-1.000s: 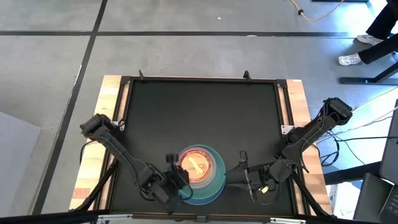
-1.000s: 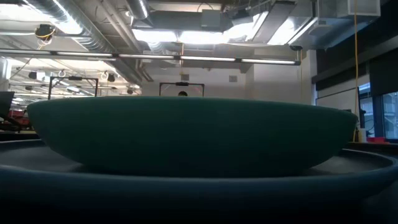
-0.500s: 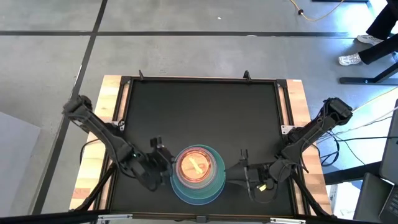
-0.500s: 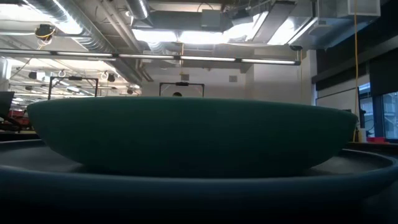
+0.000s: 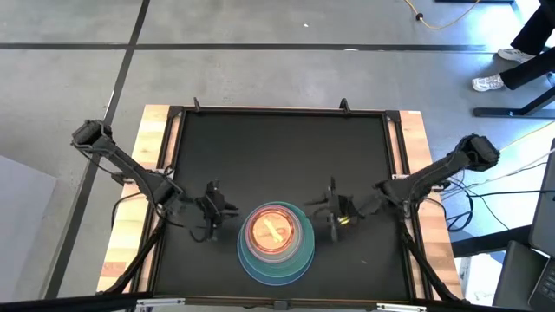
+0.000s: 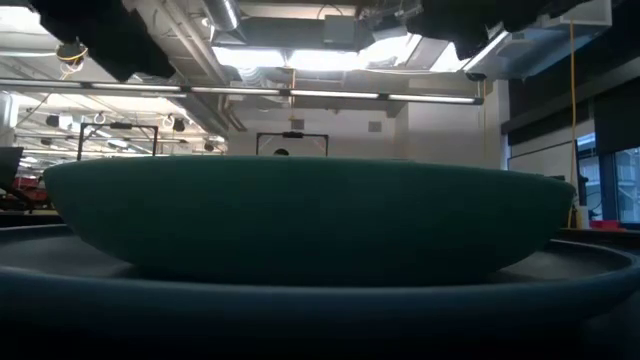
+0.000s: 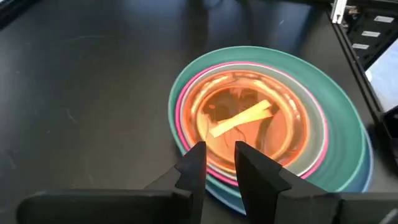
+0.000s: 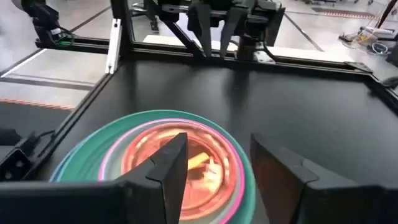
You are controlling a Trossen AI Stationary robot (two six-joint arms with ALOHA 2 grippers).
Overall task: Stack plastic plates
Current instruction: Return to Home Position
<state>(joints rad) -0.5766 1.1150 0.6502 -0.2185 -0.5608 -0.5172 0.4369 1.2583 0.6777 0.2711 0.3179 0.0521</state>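
Since both arms backed off: we judge stacking finished.
Plate stack (image 5: 288,263): near the bench's (image 5: 277,147) front edge, midway, orange plate (image 5: 274,230) topmost.
Left pincer (image 5: 212,208): beside stack, slit-open, empty.
Right pincer (image 5: 330,206): opposite side, partly open, empty.

The floor (image 5: 260,78) is grey concrete with dark lines, and a yellow cable (image 5: 423,17) lies on it. Long ceiling lamps (image 6: 300,55) shine; a window (image 6: 622,185) stands at one side.
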